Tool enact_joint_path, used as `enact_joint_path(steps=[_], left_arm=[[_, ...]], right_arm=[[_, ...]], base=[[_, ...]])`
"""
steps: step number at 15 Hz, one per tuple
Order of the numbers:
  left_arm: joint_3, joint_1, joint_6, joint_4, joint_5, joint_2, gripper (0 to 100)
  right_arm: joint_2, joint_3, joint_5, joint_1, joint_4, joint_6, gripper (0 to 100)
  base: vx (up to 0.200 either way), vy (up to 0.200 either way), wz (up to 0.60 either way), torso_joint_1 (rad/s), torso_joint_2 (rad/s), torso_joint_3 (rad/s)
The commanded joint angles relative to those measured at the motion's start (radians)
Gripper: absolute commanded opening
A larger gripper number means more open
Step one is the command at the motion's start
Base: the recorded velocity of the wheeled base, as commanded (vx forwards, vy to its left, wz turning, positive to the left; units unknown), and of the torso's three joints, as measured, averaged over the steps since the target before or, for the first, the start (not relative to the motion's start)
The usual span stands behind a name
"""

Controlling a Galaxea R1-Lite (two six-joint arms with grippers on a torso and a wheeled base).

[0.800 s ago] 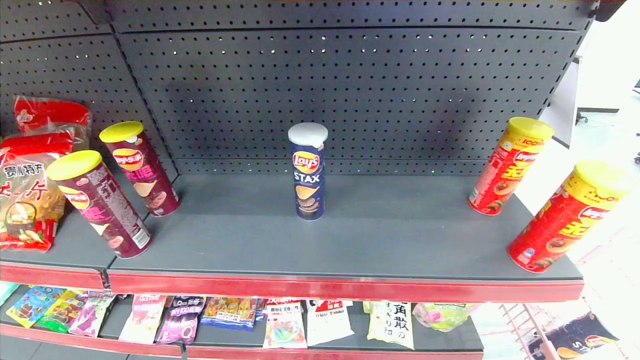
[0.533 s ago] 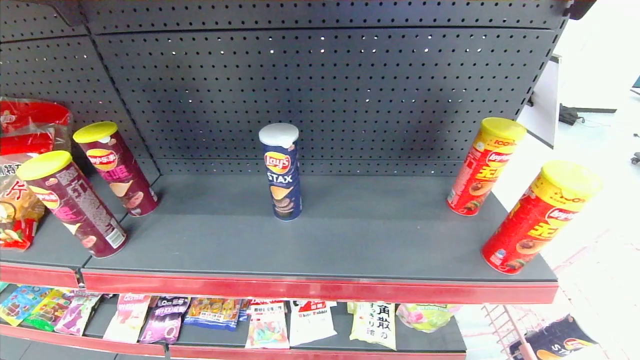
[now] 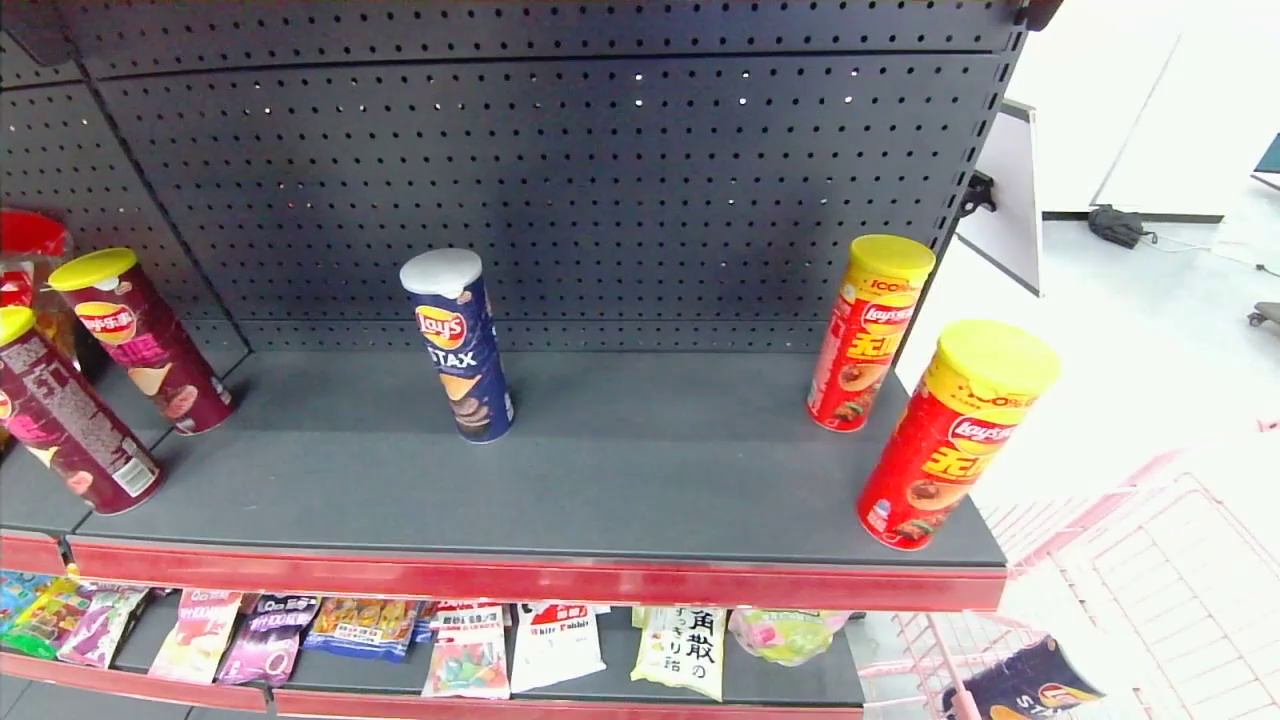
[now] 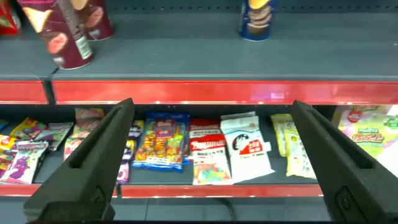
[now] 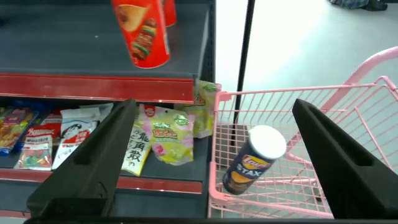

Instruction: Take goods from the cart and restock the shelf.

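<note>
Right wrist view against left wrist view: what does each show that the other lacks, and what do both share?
Right wrist view: the pink cart holding a tilted blue can, plus a red can at the shelf end. Left wrist view: two maroon cans and an upright blue can on the shelf. Shared: the shelf's red edge and snack packets below; left gripper and right gripper both open.

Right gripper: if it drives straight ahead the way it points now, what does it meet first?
Most likely the pink cart, at its near corner, which lies midway between the open fingers of the right gripper. The dark blue can sits just inside the cart. Depth is unclear, so this is a guess.
</note>
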Motion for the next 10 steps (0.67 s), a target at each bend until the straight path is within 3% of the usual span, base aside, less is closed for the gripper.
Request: enact_joint_path(steps=[1,3,10], left_arm=[[0.0,-0.001,0.0,0.0,0.0,0.001,100],[0.0,-0.001,0.0,0.0,0.0,0.001,100],[0.0,-0.001,0.0,0.0,0.0,0.001,100]], right_arm=[[-0.001,0.0,0.001,-0.001,0.0,0.0,100],[-0.001,0.0,0.001,-0.001,0.0,0.0,100],[-0.001,0.0,0.001,-0.001,0.0,0.0,100]], base=[[0.0,0.0,0.0,0.0,0.0,0.0],[0.0,0.0,0.0,0.0,0.0,0.0],[0.0,0.0,-0.6,0.004,0.01,0.002]])
